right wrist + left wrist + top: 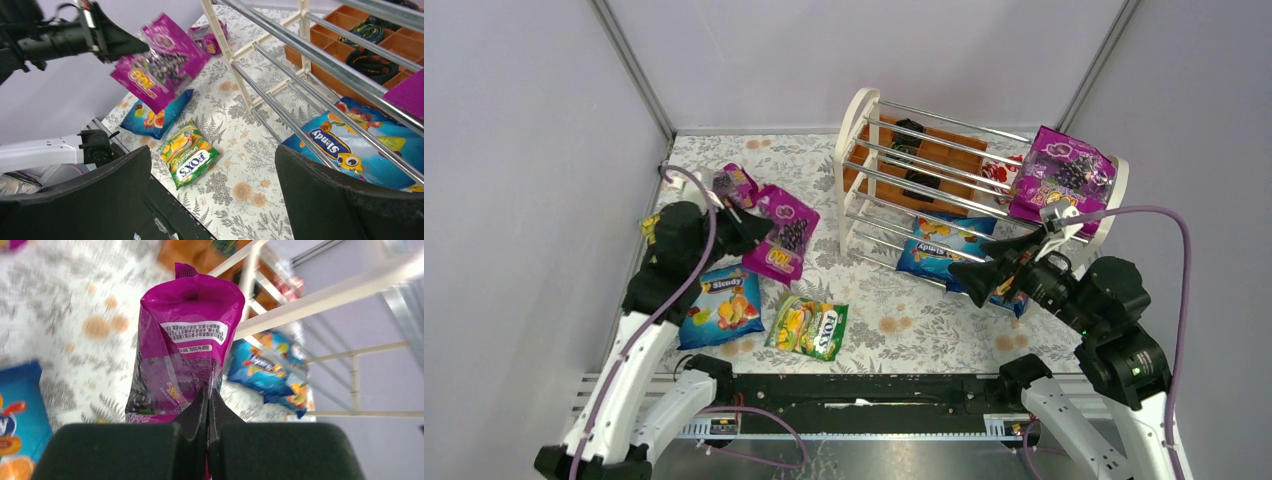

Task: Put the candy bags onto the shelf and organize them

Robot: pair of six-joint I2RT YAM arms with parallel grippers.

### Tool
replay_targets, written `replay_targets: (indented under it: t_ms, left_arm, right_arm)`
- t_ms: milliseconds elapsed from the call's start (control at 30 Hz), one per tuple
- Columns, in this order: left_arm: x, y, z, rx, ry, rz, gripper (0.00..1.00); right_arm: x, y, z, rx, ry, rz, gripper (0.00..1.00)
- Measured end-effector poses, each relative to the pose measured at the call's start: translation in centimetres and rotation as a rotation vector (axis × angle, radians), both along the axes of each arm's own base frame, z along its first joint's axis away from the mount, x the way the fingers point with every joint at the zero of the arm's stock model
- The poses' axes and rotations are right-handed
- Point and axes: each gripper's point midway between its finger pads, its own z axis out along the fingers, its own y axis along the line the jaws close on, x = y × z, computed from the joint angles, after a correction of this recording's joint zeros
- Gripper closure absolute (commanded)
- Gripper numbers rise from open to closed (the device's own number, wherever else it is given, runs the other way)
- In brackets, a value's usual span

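My left gripper (759, 225) is shut on the edge of a magenta grape candy bag (784, 238) and holds it above the table, left of the shelf (858, 150). In the left wrist view that bag (185, 350) hangs ahead of the closed gripper (209, 396). A magenta bag (1064, 175) lies on the shelf's top tier at the right. Blue Slendy bags (942, 247) lie on the bottom tier. My right gripper (982, 263) is open and empty in front of the shelf's lower right; in the right wrist view (212, 150) it hovers over the tablecloth.
On the table lie a FOX'S bag (809, 327), a blue Slendy bag (721, 305) and a small magenta bag (736, 183) at the back left. An orange tray (944, 155) with black items sits behind the shelf. Grey walls close in on three sides.
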Motion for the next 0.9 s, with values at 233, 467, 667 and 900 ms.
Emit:
replay_targets:
  t_ms: [233, 467, 667, 900]
  left_arm:
    - [-2.3, -0.5, 14.7, -0.073, -0.407, -0.092, 1.0]
    - [-3.6, -3.5, 26.7, -0.322, -0.714, -0.263, 1.0]
    - [-1.4, -6.3, 30.4, -0.581, -0.739, -0.385, 1.0]
    - [1.4, -11.2, 29.3, -0.74, -0.625, -0.467, 1.0]
  right_arm:
    - [-0.1, -0.1, 2.6, 0.018, -0.042, -0.006, 0.0]
    - [0.4, -0.3, 6.6, 0.073, -0.095, -0.036, 0.0]
    - [1.8, 1.0, 10.1, 0.212, -0.115, -0.019, 0.0]
    - [6.5, 5.6, 13.4, 0.458, -0.001, 0.109, 0.0]
